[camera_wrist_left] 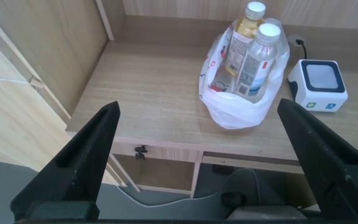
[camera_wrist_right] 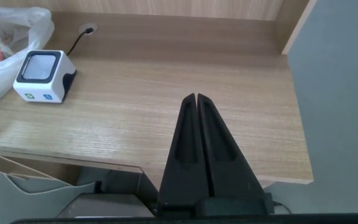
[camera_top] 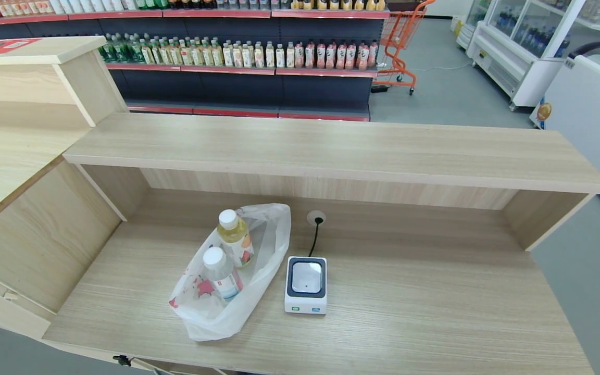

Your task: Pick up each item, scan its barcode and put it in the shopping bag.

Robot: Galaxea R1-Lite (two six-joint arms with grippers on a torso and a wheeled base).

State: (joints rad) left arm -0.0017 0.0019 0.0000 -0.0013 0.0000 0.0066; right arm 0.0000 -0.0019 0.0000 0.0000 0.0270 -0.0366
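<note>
A white plastic shopping bag [camera_top: 258, 260] lies open on the wooden counter [camera_top: 409, 302], left of centre. Inside it stand two bottles with white caps: a yellow-drink bottle [camera_top: 235, 237] and a clear bottle [camera_top: 221, 273] with a red and white label. The same bag [camera_wrist_left: 241, 106] and bottles [camera_wrist_left: 257, 59] appear in the left wrist view. The white barcode scanner [camera_top: 306, 285] sits just right of the bag, its cable running to a hole at the back. My left gripper [camera_wrist_left: 197, 134] hangs open, short of the counter's front edge. My right gripper [camera_wrist_right: 196, 99] is shut on nothing, in front of the counter's right part, away from the scanner [camera_wrist_right: 42, 76].
A raised shelf [camera_top: 331, 151] overhangs the back of the counter, with side walls at both ends. A taller wooden unit [camera_top: 24, 94] stands to the left. Store shelves of bottles [camera_top: 237, 52], an orange cart [camera_top: 401, 41] and freezers [camera_top: 586, 88] lie beyond.
</note>
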